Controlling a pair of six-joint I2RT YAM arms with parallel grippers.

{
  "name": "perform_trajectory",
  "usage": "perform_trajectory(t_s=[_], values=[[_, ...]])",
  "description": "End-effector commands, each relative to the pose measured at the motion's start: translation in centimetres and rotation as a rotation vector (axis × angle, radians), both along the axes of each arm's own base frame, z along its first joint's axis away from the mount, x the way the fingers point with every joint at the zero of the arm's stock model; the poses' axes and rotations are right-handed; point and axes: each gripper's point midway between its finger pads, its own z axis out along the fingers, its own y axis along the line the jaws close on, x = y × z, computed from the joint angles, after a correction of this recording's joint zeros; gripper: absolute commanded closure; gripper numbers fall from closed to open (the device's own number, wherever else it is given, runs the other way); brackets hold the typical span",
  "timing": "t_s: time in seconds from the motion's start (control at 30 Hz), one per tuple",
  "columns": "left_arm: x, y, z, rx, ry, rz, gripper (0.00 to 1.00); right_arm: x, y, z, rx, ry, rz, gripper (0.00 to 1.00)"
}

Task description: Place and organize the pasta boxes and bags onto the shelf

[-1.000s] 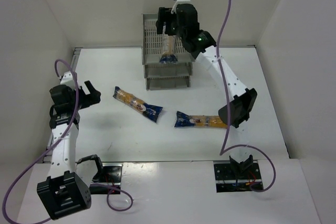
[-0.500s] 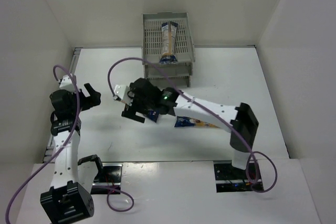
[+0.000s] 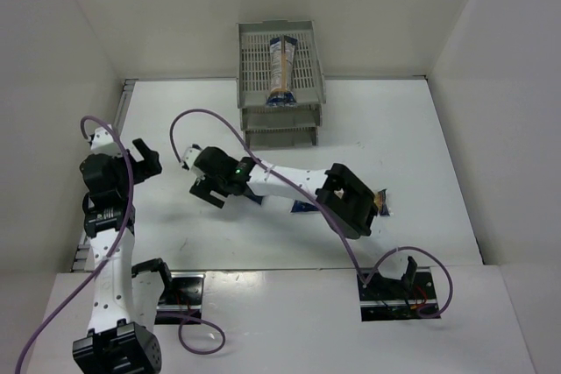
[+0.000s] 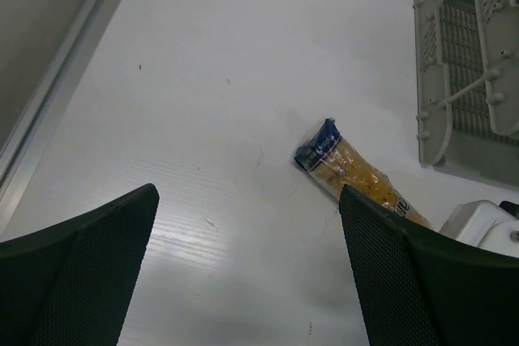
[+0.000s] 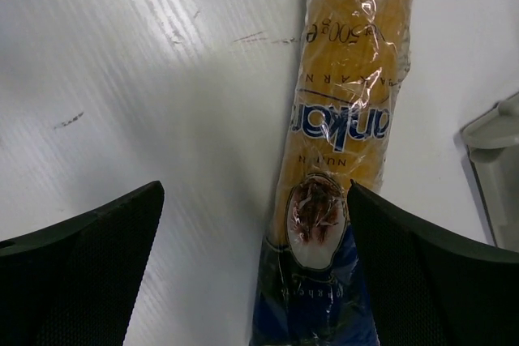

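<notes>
While a pasta pack [image 5: 340, 119] is seen on the worktop [image 5: 122, 79] left of centre, the right gripper [image 5: 253, 200] is held over it wide open and empty, the left gripper [image 4: 247, 200] likewise.

Scuffed white tabletop [image 3: 438, 155] — plain white walls [image 3: 158, 15] around, metal rail [image 3: 128, 94] along one edge

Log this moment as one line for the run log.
right gripper: open, above loose pack | left gripper: open, empty | shelved pack: top tray of shelf | third pack: unshelved, partly hidden
</notes>
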Motion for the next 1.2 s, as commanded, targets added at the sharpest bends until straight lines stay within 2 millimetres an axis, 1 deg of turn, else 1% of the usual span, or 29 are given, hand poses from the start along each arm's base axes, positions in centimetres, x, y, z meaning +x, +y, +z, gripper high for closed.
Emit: perform_trajectory(t_s=[0.0,0.07,0.1,0.17,0.2,0.23,0.27,0.3,0.33,0.37,0.4,0.43,0.5,0.53,0.6,0.63,0.67,0.7,0.73,0.77,0.83,0.87,0.93,0.97,1.0,1.07,1.1,1.13,1.17], values=[[0.2,0.8,1.1,0.012,-0.051,0.046,0.01,2.4,1.0,1.8,0.109,-0.048,-0.134,0.01],[0.1,1.1,1.1,0.012,-0.051,0.057,0.01,3.5,-0.1,0.4,0.086,-0.036,-0.175,0.01],[0.2,1.1,1.3,0.015,-0.059,0.057,0.01,4.3,-0.7,0.4,0.091,-0.032,-0.2,0.01],[0.2,1.1,1.3,0.015,-0.059,0.057,0.01,4.2,-0.6,-0.9,0.083,0.008,-0.179,0.01],[0.3,0.9,1.3,0.013,-0.06,0.048,0.01,4.4,-1.1,-1.9,0.066,0.029,-0.183,0.01],[0.3,0.9,1.3,0.013,-0.06,0.048,0.01,4.1,-0.9,-1.8,0.07,0.046,-0.168,0.01],[0.1,1.2,0.9,0.01,-0.051,0.057,0.01,3.1,-0.4,-2.7,0.072,0.099,-0.127,0.01],[0.2,1.2,1.1,0.013,-0.06,0.057,0.01,3.1,-0.5,-3.5,0.065,0.121,-0.107,0.01],[0.2,1.0,1.1,0.011,-0.061,0.047,0.01,2.5,-0.5,-3.8,0.062,0.149,-0.089,0.03],[0.3,1.1,0.8,0.007,-0.052,0.047,0.01,1.6,-0.3,-4.6,0.053,0.193,-0.048,0.06],[0.3,1.1,0.8,0.007,-0.052,0.047,0.01,1.3,-0.1,-4.6,0.056,0.202,-0.026,0.12],[0.3,1.1,0.8,0.007,-0.052,0.047,0.01,0.8,-0.5,-5.5,0.031,0.217,-0.004,0.17],[0.3,1.1,0.8,0.007,-0.052,0.047,0.01,-0.2,-0.5,-6.1,0.009,0.233,0.036,0.29],[0.3,1.2,0.8,0.005,-0.053,0.047,0.01,-1.0,-0.5,-6.6,-0.006,0.238,0.066,0.46],[0.3,1.2,0.8,0.005,-0.053,0.047,0.01,-1.9,-1.1,-7.3,-0.03,0.272,0.09,0.65],[0.3,1.2,0.8,0.005,-0.053,0.047,0.01,-2.7,-1.4,-7.6,-0.044,0.281,0.099,0.86],[0.3,1.0,0.8,0.003,-0.054,0.038,0.01,-3.0,-1.6,-7.9,-0.047,0.293,0.105,0.95],[0.3,1.0,0.8,0.003,-0.054,0.038,0.01,-3.1,-1.8,-7.4,-0.051,0.288,0.113,1.0],[0.3,1.0,0.8,0.003,-0.054,0.038,0.01,-3.7,-1.8,-7.2,-0.053,0.289,0.122,1.0],[0.2,1.0,1.1,0.006,-0.063,0.038,0.01,-3.8,-1.7,-5.9,-0.037,0.281,0.138,1.0],[0.1,0.9,1.4,0.01,-0.073,0.038,0.01,-4.1,-2.2,-5.0,-0.04,0.277,0.146,1.0],[0.1,0.9,1.4,0.01,-0.073,0.038,0.01,-4.0,-2.1,-2.9,-0.008,0.254,0.15,1.0],[-0.1,0.9,1.9,0.017,-0.091,0.038,0.01,-5.2,-2.8,-1.4,0.005,0.275,0.181,1.0],[-0.2,0.8,2.3,0.021,-0.103,0.038,0.01,-5.6,-2.9,1.3,0.048,0.263,0.199,1.0],[-0.2,0.8,2.3,0.021,-0.103,0.038,0.01,-6.2,-3.3,2.2,0.06,0.269,0.209,1.0],[-0.3,0.8,2.6,0.025,-0.113,0.038,0.01,-7.5,-4.9,2.7,0.052,0.288,0.228,1.0],[-0.4,0.7,2.9,0.029,-0.123,0.038,0.01,-8.0,-5.7,4.3,0.07,0.275,0.231,1.0],[-0.6,0.7,3.2,0.032,-0.133,0.038,0.01,-8.7,-7.1,3.4,0.042,0.286,0.236,1.0],[-0.7,0.6,3.4,0.036,-0.141,0.038,0.01,-8.9,-7.9,3.5,0.027,0.278,0.236,1.0]])
